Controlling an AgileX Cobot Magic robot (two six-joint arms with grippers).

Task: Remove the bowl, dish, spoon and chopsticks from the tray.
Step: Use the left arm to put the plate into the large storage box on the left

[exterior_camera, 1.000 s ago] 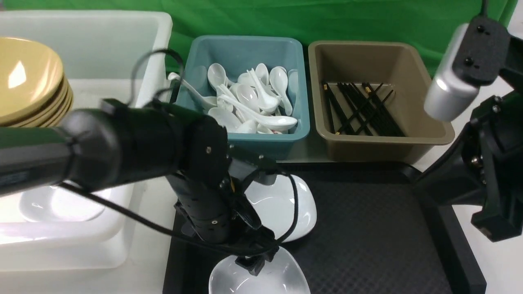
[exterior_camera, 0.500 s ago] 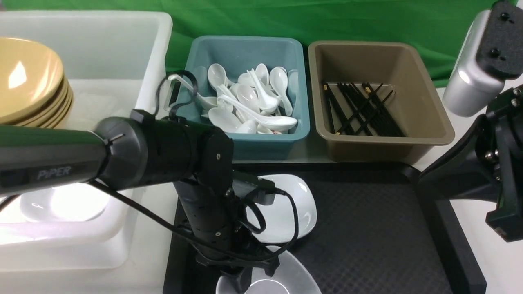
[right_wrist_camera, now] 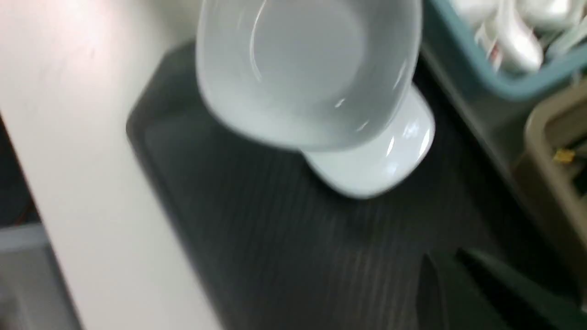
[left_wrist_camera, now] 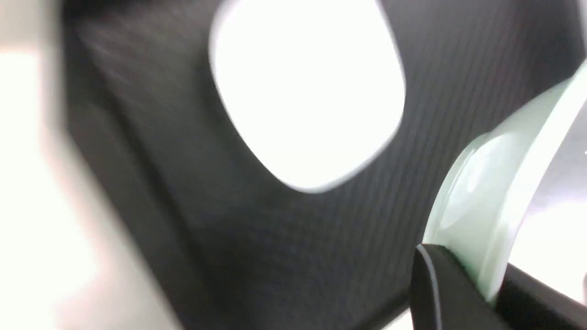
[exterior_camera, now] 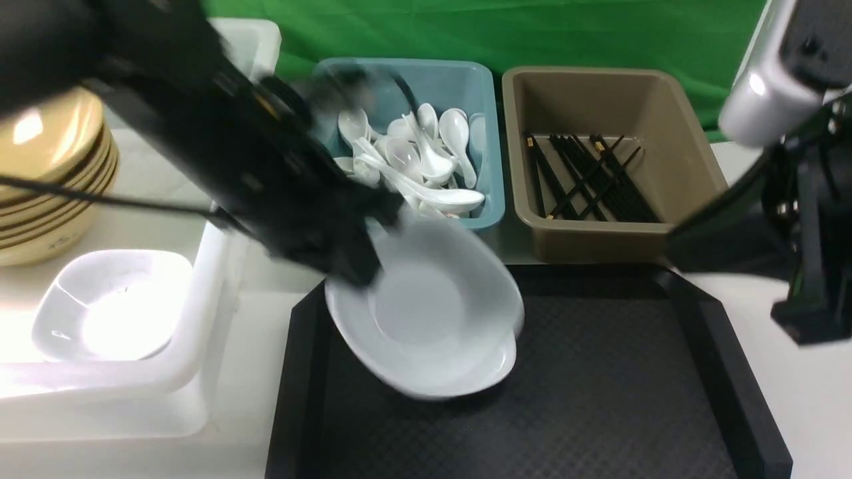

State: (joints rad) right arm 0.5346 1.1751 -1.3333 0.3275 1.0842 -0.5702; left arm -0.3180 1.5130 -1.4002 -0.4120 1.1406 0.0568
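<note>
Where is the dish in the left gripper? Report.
Front view, left of centre: the held dish hangs over the tray, far left, above a second dish.

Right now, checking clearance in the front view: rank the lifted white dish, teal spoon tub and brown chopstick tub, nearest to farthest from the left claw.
1. Lifted white dish: held in the left claw.
2. Teal spoon tub: just behind, centre.
3. Brown chopstick tub: farthest, right side.

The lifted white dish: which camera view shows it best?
Right wrist view: the lifted dish shows large, its inside plain, one rim cut off. In the front view it is blurred, the left arm over one edge. The left wrist view shows only its rim.
</note>
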